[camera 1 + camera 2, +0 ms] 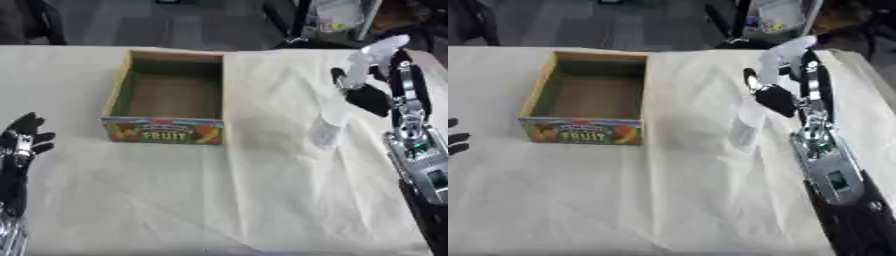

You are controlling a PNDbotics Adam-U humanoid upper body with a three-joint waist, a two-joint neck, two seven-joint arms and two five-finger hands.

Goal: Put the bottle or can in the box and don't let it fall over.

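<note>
A clear plastic bottle (327,129) stands upright on the cream cloth, to the right of the box. The open cardboard box (118,90) has "FRUIT" printed on its front and nothing inside it. My right hand (368,98) is at the bottle's top, with its black fingers (378,52) curled round the bottle. My left hand (23,141) rests open at the lower left edge, fingers up.
The cream cloth (227,200) covers the whole table and lies wrinkled around the bottle. Chairs and clutter stand beyond the table's far edge (262,48). My right forearm (829,170) runs along the table's right side.
</note>
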